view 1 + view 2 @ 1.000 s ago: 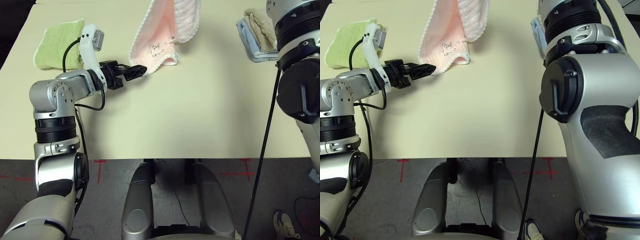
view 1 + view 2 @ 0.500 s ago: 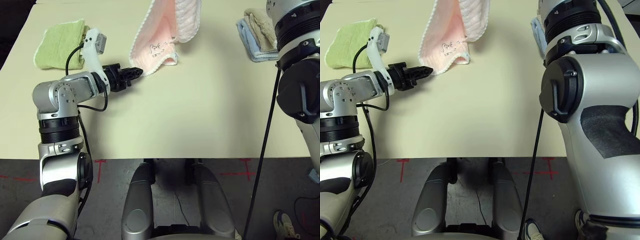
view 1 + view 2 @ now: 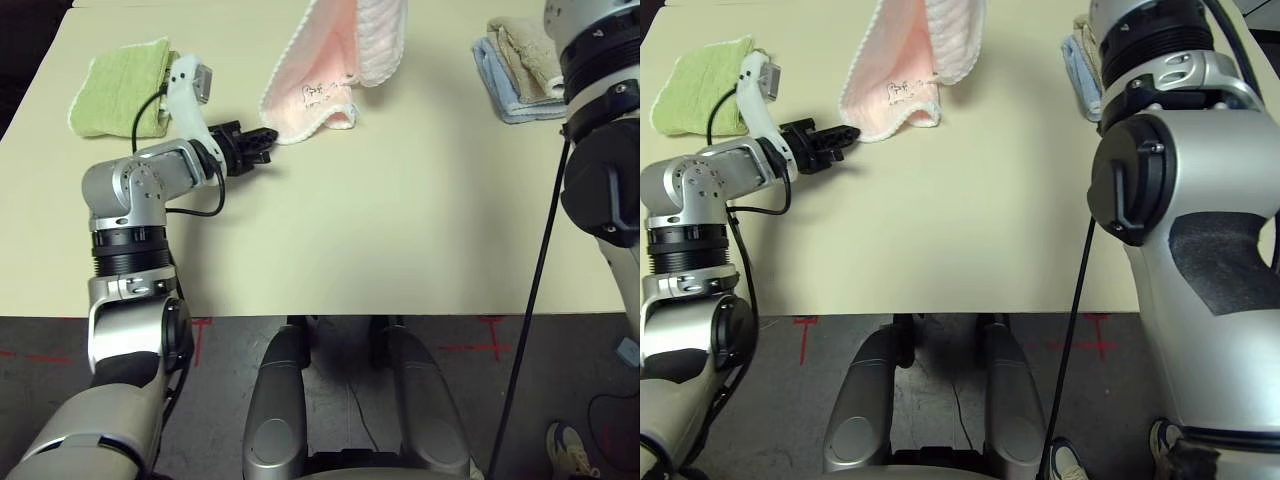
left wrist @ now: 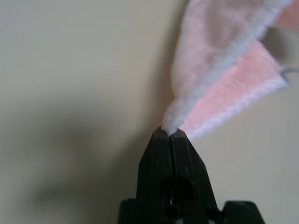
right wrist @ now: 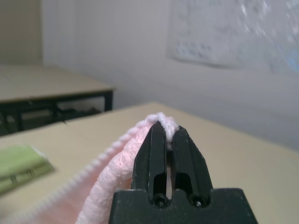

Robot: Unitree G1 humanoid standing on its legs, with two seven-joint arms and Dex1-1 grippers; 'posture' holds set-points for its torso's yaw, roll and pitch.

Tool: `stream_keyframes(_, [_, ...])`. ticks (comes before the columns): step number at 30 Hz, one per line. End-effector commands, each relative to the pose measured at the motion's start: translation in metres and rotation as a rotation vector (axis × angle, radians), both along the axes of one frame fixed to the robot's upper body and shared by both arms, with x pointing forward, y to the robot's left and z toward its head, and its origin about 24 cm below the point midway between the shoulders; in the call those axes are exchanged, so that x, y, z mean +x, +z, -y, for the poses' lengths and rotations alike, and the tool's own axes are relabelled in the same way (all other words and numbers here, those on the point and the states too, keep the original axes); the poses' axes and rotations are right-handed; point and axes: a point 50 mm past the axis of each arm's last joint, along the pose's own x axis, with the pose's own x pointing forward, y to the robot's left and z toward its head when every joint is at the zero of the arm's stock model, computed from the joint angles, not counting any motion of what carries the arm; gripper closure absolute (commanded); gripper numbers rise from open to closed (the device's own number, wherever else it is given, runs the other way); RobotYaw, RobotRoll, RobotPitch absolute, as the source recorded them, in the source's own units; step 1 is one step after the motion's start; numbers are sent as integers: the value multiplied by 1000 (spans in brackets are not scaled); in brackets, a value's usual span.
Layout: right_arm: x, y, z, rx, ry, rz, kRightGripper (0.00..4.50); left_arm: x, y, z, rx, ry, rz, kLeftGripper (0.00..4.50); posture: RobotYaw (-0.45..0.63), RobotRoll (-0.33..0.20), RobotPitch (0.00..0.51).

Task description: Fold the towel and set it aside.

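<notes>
Pale pink terry cloth towel with white scalloped trim (image 3: 335, 70) hangs above the far half of the cream table (image 3: 400, 220), its upper part running off the top of the head view, its lower end with the small dark embroidered logo resting on the tabletop.

My left gripper (image 3: 266, 137) reaches in low from the left. In the left wrist view its two black fingers (image 4: 156, 158) are pressed together, with the white trimmed corner of the towel pinched right at their tips. The clamped bit looks very small; I cannot say how deep the cloth sits between the pads.

My right gripper (image 5: 167, 133) is held high. In the right wrist view its fingers are also clenched, with a fold of the pink towel bulging over the tips and draping away to one side.

Other items: a green folded towel (image 3: 120, 88) lies on the table beyond my left forearm, apart from the pink one. A beige folded towel on a light-blue folded towel (image 3: 515, 62) sits at the far right of the table, partly behind my right arm.
</notes>
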Motion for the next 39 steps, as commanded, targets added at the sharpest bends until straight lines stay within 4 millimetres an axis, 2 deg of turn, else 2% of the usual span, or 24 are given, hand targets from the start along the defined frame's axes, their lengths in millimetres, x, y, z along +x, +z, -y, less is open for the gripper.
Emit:
stream_keyframes(1, [4,-30,29,-33,-19,-102,4500,-5,14,-13,141,-14,45,4490,145,0,309])
stream_keyframes(6, [2,-85,73,-93,17,-340,4500,-5,50,-28,230,26,149,4490,131,0,309])
stream_keyframes(9, [-2,-102,87,-129,4,-452,4500,-1,65,-32,246,44,191,4490,116,0,311])
stream_keyframes(11, [-2,-104,94,-144,-68,-454,4500,6,73,-32,251,63,224,4490,109,0,311])
stream_keyframes(15, [2,-91,99,-123,-275,-355,4500,20,86,-30,246,141,322,4490,95,0,317])
stream_keyframes(19, [8,-81,95,-82,-414,-282,4500,31,88,-29,214,202,379,4490,85,0,326])
stream_keyframes(23, [8,-50,86,56,-571,-92,4500,37,106,-25,97,354,613,4490,87,0,331])
stream_keyframes(26, [4,-34,81,125,-581,19,4500,36,115,-21,7,382,733,4490,98,0,332])
stream_keyframes(28, [-4,-23,74,195,-464,132,4500,28,124,-13,-109,305,912,4490,99,0,335])
stream_keyframes(30, [-5,-27,71,212,-355,144,4500,24,120,-10,-140,243,987,4490,98,0,335])
stream_keyframes(33, [1,-49,71,119,-247,29,4500,34,92,-12,-51,143,812,4490,84,0,342])
stream_keyframes(34, [4,-62,72,77,-204,-59,4500,40,72,-12,78,42,622,4490,79,0,342])
stream_keyframes(37, [5,-90,80,-44,-120,-244,4500,34,42,-24,280,-140,300,4490,77,0,345])
stream_keyframes(39, [3,-103,85,-125,-84,-337,4500,27,39,-35,365,-162,208,4490,77,0,346])
